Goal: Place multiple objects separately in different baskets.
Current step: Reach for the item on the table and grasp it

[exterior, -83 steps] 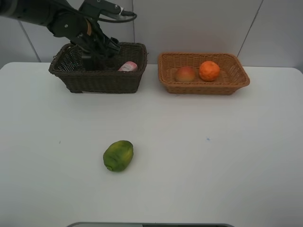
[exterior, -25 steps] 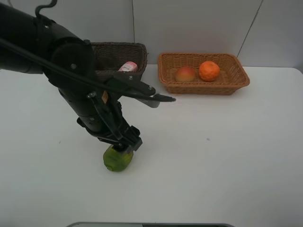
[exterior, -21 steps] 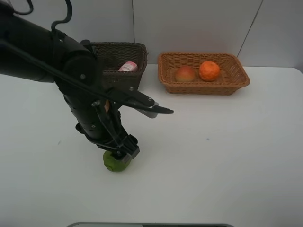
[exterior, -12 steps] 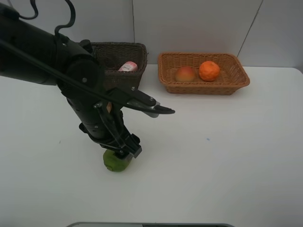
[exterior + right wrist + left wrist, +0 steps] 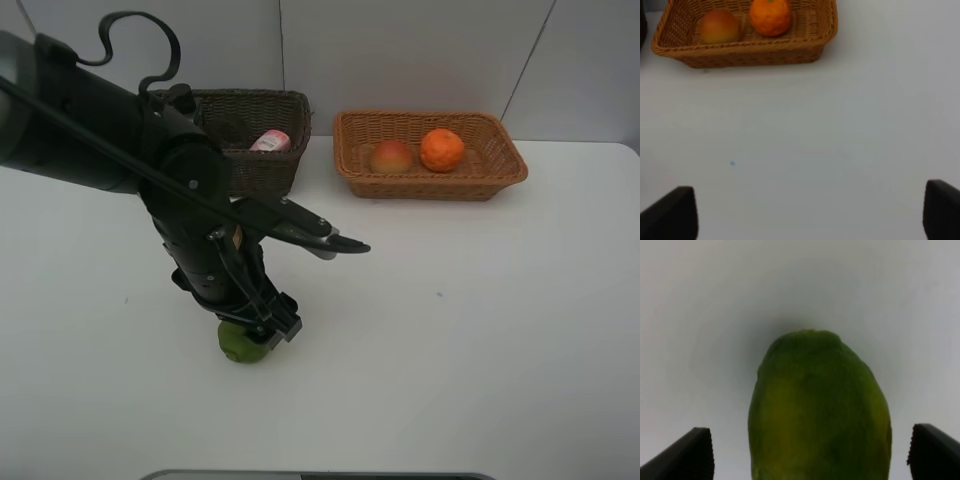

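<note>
Left claw (image 5: 262, 333) poised directly over the green fruit (image 5: 243, 343), which lies on the white desk (image 5: 480, 330) well in front of both baskets. In the left wrist view the fruit (image 5: 819, 410) sits centred between the two dark fingertips (image 5: 687, 454), with clear desk on either side: claw spread wide, nothing gripped yet.

Step in hand, as I judge it: grasp the green fruit.
- Fruit is elongated; the jaws straddle its narrow width, which looks the right axis.
- Lower until the tips pass the widest bulge, then close gently. The skin looks smooth, so a high pinch could squirt it out.

Right claw (image 5: 810, 215) released too, holding nothing, hovering over bare desk.

Light tan basket (image 5: 500, 165) holds the orange (image 5: 442, 150) and red-yellow fruit (image 5: 391, 156). Dark brown basket (image 5: 270, 168) shows a pink tube (image 5: 270, 141).
</note>
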### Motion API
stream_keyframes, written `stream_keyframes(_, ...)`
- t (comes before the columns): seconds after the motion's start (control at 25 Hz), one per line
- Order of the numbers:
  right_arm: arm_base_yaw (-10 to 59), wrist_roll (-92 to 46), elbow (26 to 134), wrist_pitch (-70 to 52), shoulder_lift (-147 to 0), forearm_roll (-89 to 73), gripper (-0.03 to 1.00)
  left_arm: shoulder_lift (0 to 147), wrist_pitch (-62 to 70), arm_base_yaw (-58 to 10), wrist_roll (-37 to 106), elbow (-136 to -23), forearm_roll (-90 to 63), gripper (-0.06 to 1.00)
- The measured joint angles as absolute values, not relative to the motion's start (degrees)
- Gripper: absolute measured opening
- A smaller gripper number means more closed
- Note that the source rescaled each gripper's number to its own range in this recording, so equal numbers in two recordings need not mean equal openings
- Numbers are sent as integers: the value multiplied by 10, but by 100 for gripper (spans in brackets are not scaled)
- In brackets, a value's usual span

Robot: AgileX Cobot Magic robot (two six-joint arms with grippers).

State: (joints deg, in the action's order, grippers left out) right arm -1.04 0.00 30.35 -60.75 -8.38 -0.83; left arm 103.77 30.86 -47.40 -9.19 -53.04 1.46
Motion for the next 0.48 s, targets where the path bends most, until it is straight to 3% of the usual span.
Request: stream_keyframes(0.48, -10, 0, 304, -607, -84, -8, 100, 1058, 301, -474, -92, -530, -4, 100)
